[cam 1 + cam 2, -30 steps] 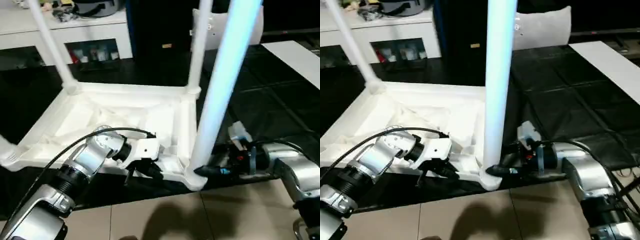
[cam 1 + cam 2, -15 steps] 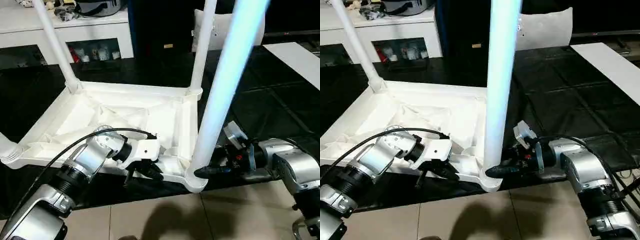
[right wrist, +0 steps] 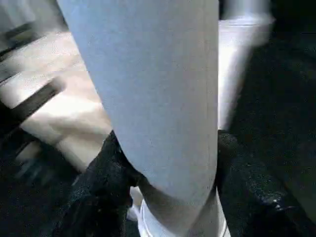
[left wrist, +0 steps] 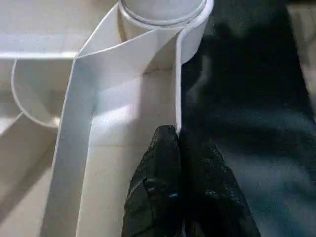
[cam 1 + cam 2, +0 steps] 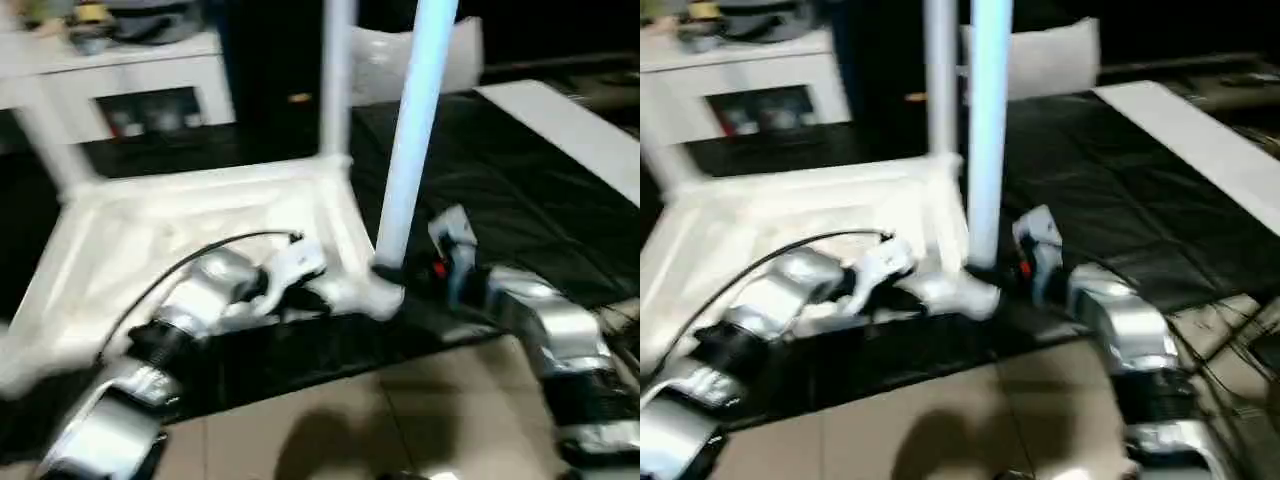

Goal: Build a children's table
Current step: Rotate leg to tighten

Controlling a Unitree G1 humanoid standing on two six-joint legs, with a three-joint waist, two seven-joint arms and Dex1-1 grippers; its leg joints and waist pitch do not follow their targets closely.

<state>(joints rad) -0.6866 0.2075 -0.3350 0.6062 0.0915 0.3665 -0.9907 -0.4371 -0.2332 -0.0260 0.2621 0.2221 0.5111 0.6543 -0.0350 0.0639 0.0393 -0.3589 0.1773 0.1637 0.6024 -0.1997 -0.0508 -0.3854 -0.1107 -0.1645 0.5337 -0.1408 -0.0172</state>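
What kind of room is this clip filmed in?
Probably an indoor living or demo room: a white cabinet holding small items, a black-covered work table over tiled floor, a pale cushion behind.

The table top is laid upside down; the near leg is stood in its right front corner, another leg behind it.

My left arm reaches from seven o'clock toward the middle, its wrist bent inward. My left gripper has its two black fingers pressed together, pinching the thin rim of the table. My right arm comes in from four o'clock. My right gripper has a finger on each side of the leg.
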